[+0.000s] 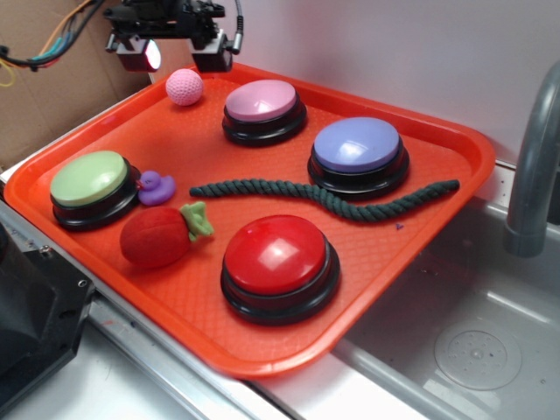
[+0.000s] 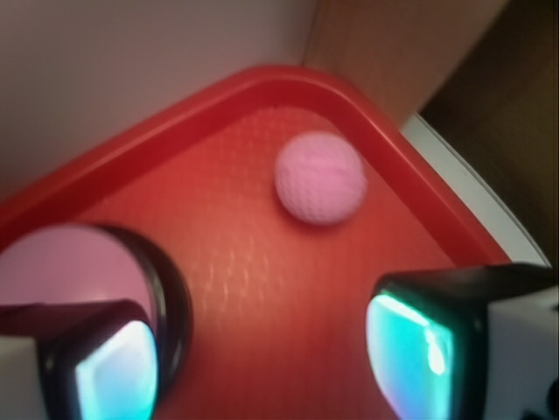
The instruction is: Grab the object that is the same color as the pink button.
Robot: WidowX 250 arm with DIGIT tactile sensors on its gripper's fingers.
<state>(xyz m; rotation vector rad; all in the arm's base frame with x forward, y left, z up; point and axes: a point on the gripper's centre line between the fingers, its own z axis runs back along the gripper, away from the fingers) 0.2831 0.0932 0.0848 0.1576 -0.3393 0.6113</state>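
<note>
Spread wide and holding nothing, the pincer [image 2: 262, 359] hangs above the far corner of the orange tray [image 1: 420, 262], so the grab itself is all still to do. Between its fingers and a little ahead sits the pink ball [image 2: 320, 178], free on the tray floor, near the pink button [image 1: 262, 103]. Reaching forward, lowering and closing remain.
</note>
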